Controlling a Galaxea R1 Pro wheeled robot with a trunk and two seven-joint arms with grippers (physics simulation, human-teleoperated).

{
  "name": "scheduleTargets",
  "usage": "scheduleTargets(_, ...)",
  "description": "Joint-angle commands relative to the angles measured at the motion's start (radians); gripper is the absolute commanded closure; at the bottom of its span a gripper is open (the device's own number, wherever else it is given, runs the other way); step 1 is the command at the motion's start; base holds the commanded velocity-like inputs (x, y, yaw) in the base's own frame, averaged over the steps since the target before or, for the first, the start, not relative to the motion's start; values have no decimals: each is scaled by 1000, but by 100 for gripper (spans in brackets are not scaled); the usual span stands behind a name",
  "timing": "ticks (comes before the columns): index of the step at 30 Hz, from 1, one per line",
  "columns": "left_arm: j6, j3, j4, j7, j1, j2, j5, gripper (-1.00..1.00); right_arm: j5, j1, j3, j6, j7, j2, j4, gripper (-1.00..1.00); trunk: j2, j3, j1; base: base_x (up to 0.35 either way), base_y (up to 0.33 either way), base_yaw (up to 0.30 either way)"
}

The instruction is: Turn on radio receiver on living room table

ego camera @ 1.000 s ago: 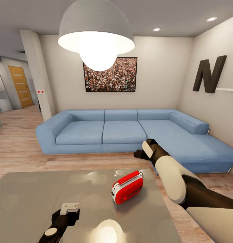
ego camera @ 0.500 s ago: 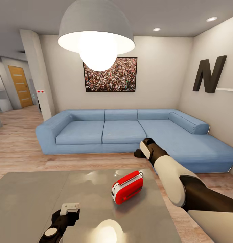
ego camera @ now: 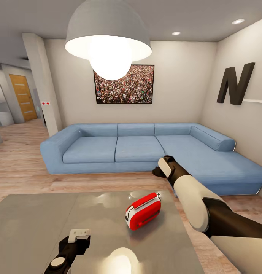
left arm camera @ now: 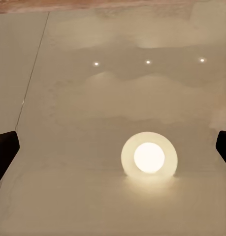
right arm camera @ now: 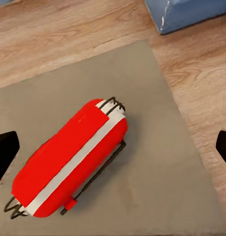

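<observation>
The red radio receiver (ego camera: 143,210) with white sides lies on the glossy grey table (ego camera: 35,224), near its far right corner. My right gripper (ego camera: 159,172) hovers above and just beyond it, not touching. In the right wrist view the radio (right arm camera: 68,164) lies below, with its wire handle along one side. The dark fingertips (right arm camera: 4,152) sit at the picture's edges, wide apart and open. My left gripper (ego camera: 79,233) hangs low over the table's near part, left of the radio. Its fingers (left arm camera: 3,153) are spread open with nothing between them.
A blue L-shaped sofa (ego camera: 146,148) stands beyond the table, across a strip of wood floor (ego camera: 16,167). A white dome pendant lamp (ego camera: 108,34) hangs overhead, and its reflection (left arm camera: 148,157) glows on the tabletop. A crowd photo (ego camera: 124,84) hangs on the back wall.
My right gripper has shifted very slightly above the radio. The radio, the left arm and the camera have stayed put.
</observation>
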State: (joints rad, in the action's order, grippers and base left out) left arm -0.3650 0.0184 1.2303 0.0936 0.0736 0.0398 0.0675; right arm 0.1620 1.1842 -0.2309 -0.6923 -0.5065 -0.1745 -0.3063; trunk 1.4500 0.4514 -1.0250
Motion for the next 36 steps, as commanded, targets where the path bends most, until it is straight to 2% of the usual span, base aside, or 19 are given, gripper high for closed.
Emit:
scheduleTargets(1,1,0,0,0,0,-1,0,-100,85,0,-9,48,-92,0,2,-100,0,0,0,0,0,0)
scheduleTargets(2,1,0,0,0,0,-2,0,-100,135,0,-11,74,-149,0,4,-100,0,0,0,0,0,0)
scheduleTargets(4,1,0,0,0,0,-3,0,-100,190,0,-13,97,-206,0,9,-100,0,0,0,0,0,0)
scheduleTargets(6,1,0,0,0,0,-4,0,-100,232,0,-13,106,-254,0,12,-100,0,0,0,0,0,0)
scheduleTargets(8,1,0,0,0,0,-3,1,-100,243,0,-14,97,-268,0,14,-100,0,0,0,0,0,0)
scheduleTargets(14,5,0,0,0,0,-3,1,-100,247,-1,-13,99,-268,0,97,-100,0,0,0,0,0,0)
scheduleTargets(26,6,0,0,0,0,-1,0,-100,251,-2,-13,100,-258,0,120,-100,0,0,0,0,0,0)
scheduleTargets(30,6,1,0,0,0,-2,0,-100,247,-2,-12,98,-195,0,121,-100,0,0,0,0,0,0)
scheduleTargets(36,6,0,0,-1,0,0,-1,-100,243,-2,37,97,-164,0,122,-100,0,0,0,0,0,0)
